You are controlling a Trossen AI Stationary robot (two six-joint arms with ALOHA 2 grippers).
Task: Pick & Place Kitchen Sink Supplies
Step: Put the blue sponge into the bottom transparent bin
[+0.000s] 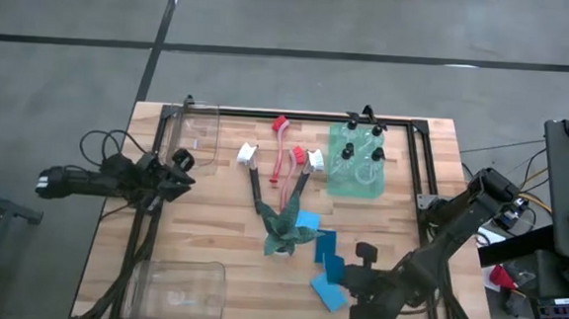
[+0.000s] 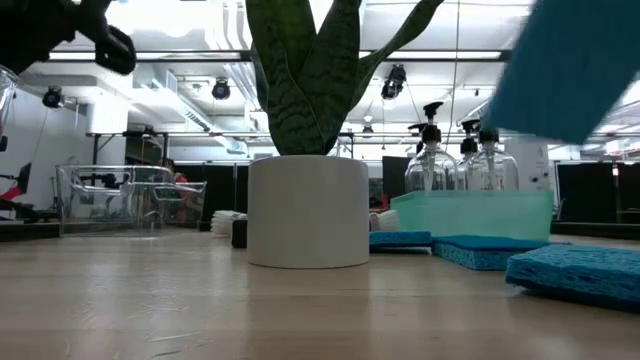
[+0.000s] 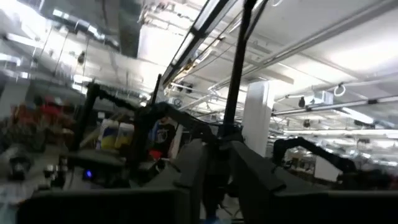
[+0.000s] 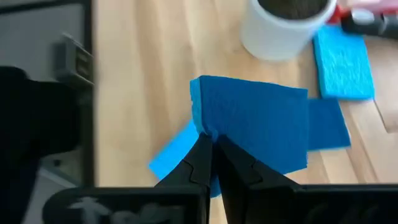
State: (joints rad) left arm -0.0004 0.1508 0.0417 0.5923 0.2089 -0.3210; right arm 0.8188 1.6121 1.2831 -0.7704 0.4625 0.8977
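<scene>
The counter [image 1: 220, 240] shows little sorted: the clear bin [image 1: 177, 292] at its near left corner holds nothing; brushes [image 1: 283, 152] lie mid-counter by the plant [image 1: 285, 231]; bottles [image 1: 356, 149] stand in the green tray [image 1: 354, 184]. The right end effector [image 4: 210, 163] is clenched on a dark blue sponge [image 4: 255, 127], lifted above other sponges [image 1: 328, 293] near the near edge; the left end effector [image 1: 180, 168] waits at the left edge, its grip empty.

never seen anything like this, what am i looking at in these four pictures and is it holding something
This is a robot with two dark arms at a wooden table. One picture looks straight down, one sits at table height, and two come from cameras on the wrists. The right gripper is pinching a dark blue sponge, lifted off the wood. The left gripper waits by the table's left edge, holding nothing. On the table are a potted plant, more blue sponges, dish brushes, black-capped bottles in a green tray, and two clear bins.
</scene>
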